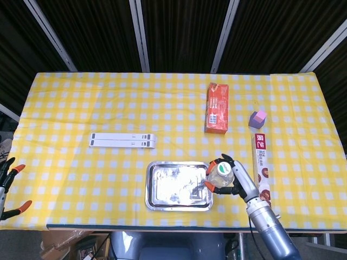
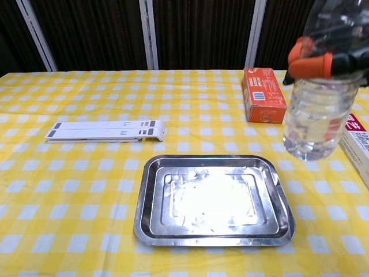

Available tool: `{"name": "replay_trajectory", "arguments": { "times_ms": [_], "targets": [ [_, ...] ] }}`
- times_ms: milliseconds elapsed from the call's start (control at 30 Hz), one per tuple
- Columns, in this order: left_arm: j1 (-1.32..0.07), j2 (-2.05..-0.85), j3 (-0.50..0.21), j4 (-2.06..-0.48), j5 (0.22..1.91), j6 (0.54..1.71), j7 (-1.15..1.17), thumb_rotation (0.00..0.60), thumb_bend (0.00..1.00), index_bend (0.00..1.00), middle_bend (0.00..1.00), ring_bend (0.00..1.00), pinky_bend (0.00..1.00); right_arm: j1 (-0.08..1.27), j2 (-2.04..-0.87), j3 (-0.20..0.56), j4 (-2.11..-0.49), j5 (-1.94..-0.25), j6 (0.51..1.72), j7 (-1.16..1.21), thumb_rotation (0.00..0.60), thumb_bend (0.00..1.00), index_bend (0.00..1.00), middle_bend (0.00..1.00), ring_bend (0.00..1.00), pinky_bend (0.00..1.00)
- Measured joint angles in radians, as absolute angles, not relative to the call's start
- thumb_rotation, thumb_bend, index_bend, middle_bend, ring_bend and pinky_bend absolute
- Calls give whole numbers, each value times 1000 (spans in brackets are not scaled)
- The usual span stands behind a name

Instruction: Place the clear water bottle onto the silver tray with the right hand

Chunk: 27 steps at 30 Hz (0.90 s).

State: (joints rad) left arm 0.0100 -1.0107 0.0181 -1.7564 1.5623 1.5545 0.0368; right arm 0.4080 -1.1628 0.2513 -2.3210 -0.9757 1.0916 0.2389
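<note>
My right hand (image 1: 234,179) grips the clear water bottle (image 1: 222,174) upright, its white cap facing up in the head view. In the chest view the bottle (image 2: 317,112) hangs just right of and above the silver tray (image 2: 151,226), with orange-tipped fingers (image 2: 308,60) wrapped round its upper body. The tray (image 1: 152,204) lies near the front edge of the table with nothing in it. The bottle is beside the tray's right rim, not over its middle. My left hand (image 1: 10,184) shows at the far left edge, off the table, fingers apart and holding nothing.
An orange box (image 1: 217,108) lies behind the tray. A long red-and-white box (image 1: 262,169) lies close to the right of the bottle. A purple and pink block (image 1: 257,117) sits further back right. A white folded stand (image 1: 123,140) lies at the left.
</note>
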Motion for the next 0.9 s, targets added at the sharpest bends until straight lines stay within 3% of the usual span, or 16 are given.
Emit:
{"name": "replay_trajectory", "arguments": {
  "times_ms": [400,767,900],
  "targets": [
    [6,-1012,18,-1755,1562,1546,37,600,201,149,0,0,0,405,-1417,182,-2152,-1120,1101,251,600,633,819,601,282,0],
    [-1,-1008,11,-1749,1546,1533,23,600,202,149,0,0,0,487,-1667,198,-2140,-1062,1133,53,600,636,820,601,288,0],
    [0,-1005,11,-1746,1545,1533,16,600,202,149,0,0,0,492,-1698,212,-2141,-1019,1185,11,600,637,819,601,289,0]
  ]
}}
